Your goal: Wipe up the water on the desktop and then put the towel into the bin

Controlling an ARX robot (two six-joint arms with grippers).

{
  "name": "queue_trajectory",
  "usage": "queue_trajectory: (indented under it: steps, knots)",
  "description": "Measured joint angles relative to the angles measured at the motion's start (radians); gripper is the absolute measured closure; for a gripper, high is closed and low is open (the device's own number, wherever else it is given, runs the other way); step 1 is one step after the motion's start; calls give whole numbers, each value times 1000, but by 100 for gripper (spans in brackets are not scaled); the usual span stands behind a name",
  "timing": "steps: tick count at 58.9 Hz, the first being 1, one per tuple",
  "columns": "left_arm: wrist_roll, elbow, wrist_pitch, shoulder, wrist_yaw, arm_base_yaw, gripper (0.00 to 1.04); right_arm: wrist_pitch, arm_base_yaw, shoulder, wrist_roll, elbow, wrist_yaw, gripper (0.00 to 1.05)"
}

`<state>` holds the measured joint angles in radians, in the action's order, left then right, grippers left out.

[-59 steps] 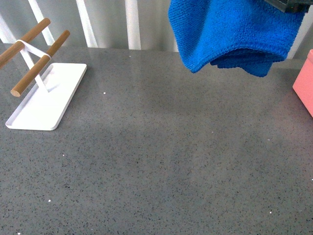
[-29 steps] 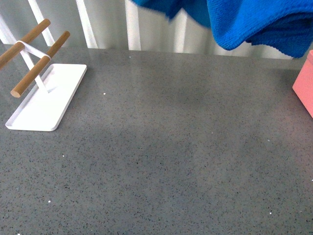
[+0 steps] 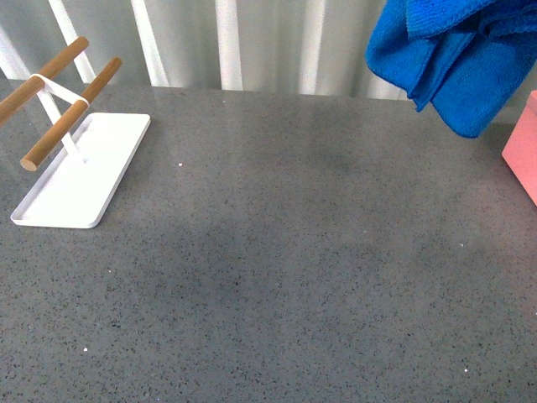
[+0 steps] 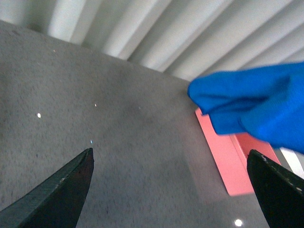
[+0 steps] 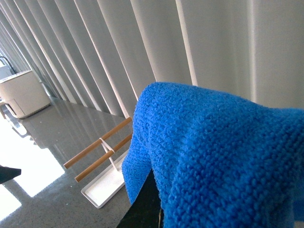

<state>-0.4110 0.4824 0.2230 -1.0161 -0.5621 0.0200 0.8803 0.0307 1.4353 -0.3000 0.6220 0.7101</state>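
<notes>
The bright blue towel [image 3: 457, 59] hangs in the air at the upper right of the front view, above the dark grey speckled desktop [image 3: 277, 252] and close to the salmon-pink bin [image 3: 524, 143] at the right edge. My right gripper is shut on the towel [image 5: 213, 161], which covers the lower right of the right wrist view and hides all but one dark finger [image 5: 145, 206]. My left gripper [image 4: 171, 183] stands open over the desktop [image 4: 118, 142], nothing between its fingers. From that wrist the towel [image 4: 251, 107] hangs over the bin [image 4: 232, 156].
A flat white tray [image 3: 80, 172] with two wooden bars [image 3: 71, 109] stands at the desktop's left, also seen in the right wrist view as the tray [image 5: 102, 187]. White vertical slats [image 3: 226, 42] run behind the desktop's far edge.
The towel has swung right across the top of the front view, from above the middle-right of the desktop to beside the bin. It now hangs narrower, more bunched.
</notes>
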Motion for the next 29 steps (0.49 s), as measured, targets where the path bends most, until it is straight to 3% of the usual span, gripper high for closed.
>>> queue_trajectory:
  steps: [5,13,15,16,17,19,21,25,29]
  knots:
    - [26,-76,-114,179,-63,-32,7,2,0,8,0,-5,4,100]
    - [97,-127,-255,380,-195,-184,7,22,-5,17,-19,-6,18,100]
    - [118,-141,-256,380,-190,-212,7,22,-5,17,-20,-6,18,100]
    - [150,-163,-212,390,-132,-204,10,23,-5,17,-19,-6,18,100]
    - [198,-210,-112,407,13,-195,16,23,-4,18,-20,-6,18,100]
    - [266,-286,24,449,196,-185,25,25,-3,19,-20,-6,22,100]
    - [309,-323,90,484,314,-174,32,26,-3,23,-21,-6,20,100]
    - [353,-342,113,532,422,-158,44,26,-3,26,-21,-7,21,100]
    - [373,-354,113,562,446,-144,55,27,-1,26,-21,-8,22,100]
